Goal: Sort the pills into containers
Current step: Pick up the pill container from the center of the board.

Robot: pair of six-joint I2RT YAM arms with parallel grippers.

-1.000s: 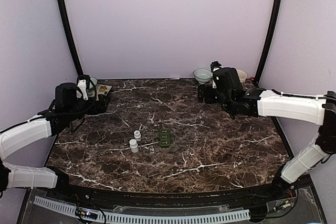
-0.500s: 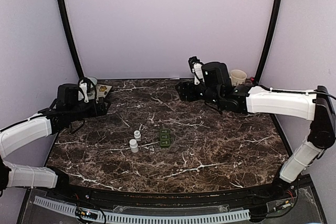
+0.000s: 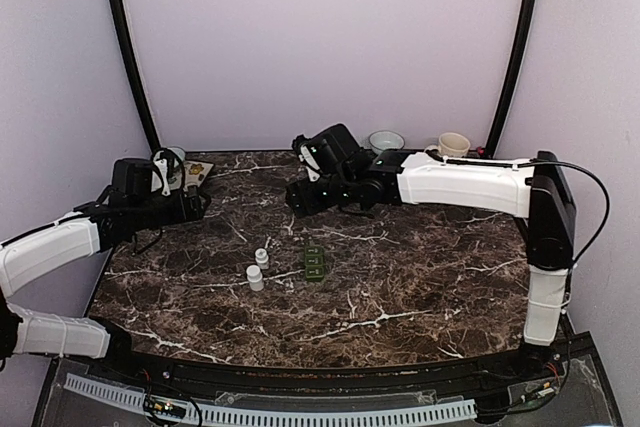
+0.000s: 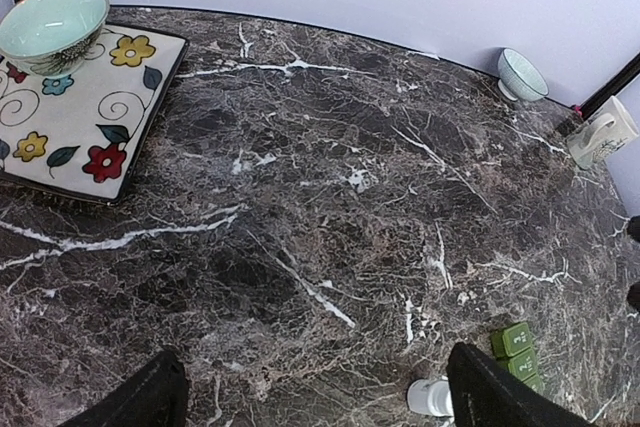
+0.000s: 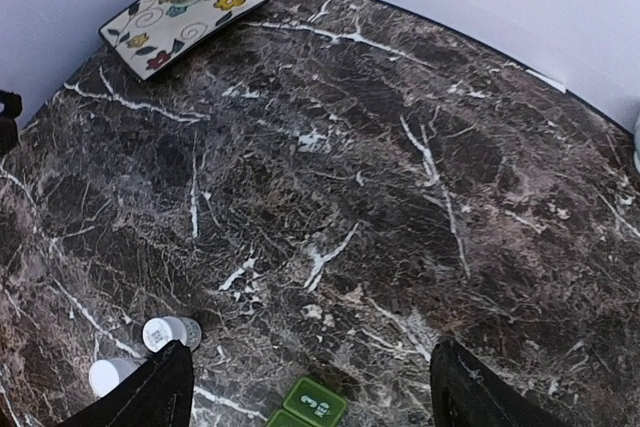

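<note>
Two white bottles stand just left of the green containers at the middle of the tabletop, on my left arm's side. I read "3" on one green lid. A flowered tray with a bowl sits far left; a second bowl and a mug stand at the back. Both the left fingers and right fingers are spread apart, empty.

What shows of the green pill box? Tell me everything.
The green pill box is a small dark green rectangle of three square lidded compartments in a row, plastic by its look; one lid bears a white 3. It lies flat near the middle of the marble table, right of two white bottles, touching neither. Only the table touches it.
</note>
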